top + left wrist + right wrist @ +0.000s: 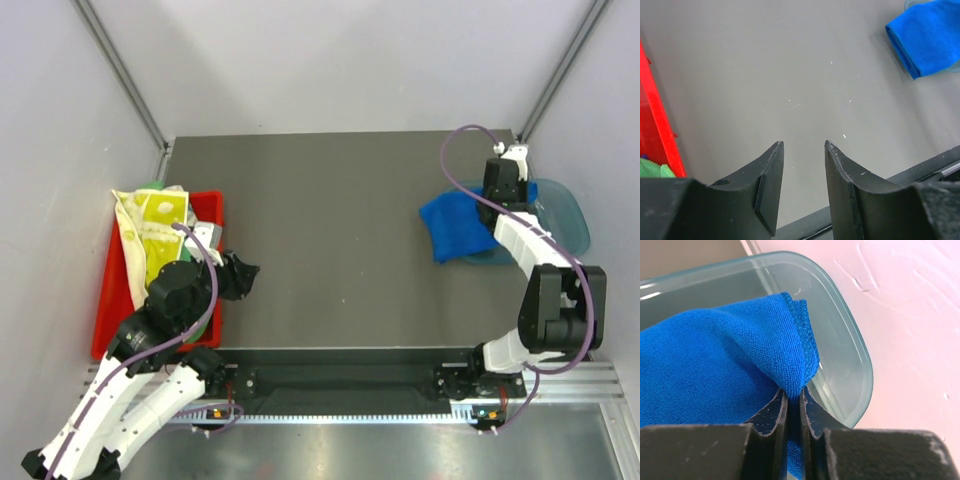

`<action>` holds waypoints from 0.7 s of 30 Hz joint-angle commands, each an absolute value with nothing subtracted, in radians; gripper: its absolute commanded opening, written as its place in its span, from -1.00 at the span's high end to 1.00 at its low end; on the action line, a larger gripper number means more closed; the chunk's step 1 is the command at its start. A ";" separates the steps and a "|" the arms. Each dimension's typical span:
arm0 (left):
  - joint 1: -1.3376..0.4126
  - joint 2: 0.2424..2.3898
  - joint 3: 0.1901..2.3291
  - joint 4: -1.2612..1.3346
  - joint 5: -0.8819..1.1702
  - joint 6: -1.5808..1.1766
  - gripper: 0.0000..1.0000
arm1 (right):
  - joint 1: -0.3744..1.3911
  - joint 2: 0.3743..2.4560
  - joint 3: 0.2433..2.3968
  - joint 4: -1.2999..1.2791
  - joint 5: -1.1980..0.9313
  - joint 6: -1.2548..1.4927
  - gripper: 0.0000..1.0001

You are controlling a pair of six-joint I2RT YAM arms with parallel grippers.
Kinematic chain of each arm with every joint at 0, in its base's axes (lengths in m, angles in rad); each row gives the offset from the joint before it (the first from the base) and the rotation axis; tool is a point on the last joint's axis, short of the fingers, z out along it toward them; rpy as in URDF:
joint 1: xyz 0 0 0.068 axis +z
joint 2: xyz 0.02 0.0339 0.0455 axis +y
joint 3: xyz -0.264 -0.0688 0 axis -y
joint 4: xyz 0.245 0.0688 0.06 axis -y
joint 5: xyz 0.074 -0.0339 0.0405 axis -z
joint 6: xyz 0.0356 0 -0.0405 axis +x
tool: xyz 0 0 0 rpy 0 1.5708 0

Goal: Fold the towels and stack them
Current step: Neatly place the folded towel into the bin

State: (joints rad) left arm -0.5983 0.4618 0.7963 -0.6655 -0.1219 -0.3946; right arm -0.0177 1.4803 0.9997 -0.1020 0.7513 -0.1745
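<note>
A folded royal blue towel (455,226) lies at the right, partly over the translucent blue bin (565,215). My right gripper (794,396) is shut on the blue towel's hemmed corner (800,340) over the bin (850,360); in the top view it sits at the towel's far right edge (503,186). The towel also shows in the left wrist view (930,35). My left gripper (803,145) is open and empty above bare table, beside the red tray (205,215). A pale yellow crocodile-print towel (150,225) and a green towel (650,169) lie in the tray.
The red tray's wall (660,125) stands just left of my left gripper. The dark table (330,240) spans between the tray and the bin. White walls enclose the back and sides. The arm bases and a metal rail (340,385) run along the near edge.
</note>
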 commanded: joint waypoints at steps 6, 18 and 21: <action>-0.603 0.453 0.798 -0.618 -0.135 -0.402 0.13 | -0.060 1.554 1.012 0.026 0.770 -0.233 1.00; -0.620 0.437 0.796 -0.620 -0.147 -0.403 0.12 | -0.092 1.669 1.037 0.086 0.782 -0.248 1.00; -0.623 0.439 0.795 -0.621 -0.150 -0.405 0.12 | -0.097 1.698 1.046 0.104 0.785 -0.256 1.00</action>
State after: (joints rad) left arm -0.6174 0.4469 0.7956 -0.6655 -0.1345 -0.3977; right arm -0.0746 1.6787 1.0019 0.0307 0.7574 -0.2432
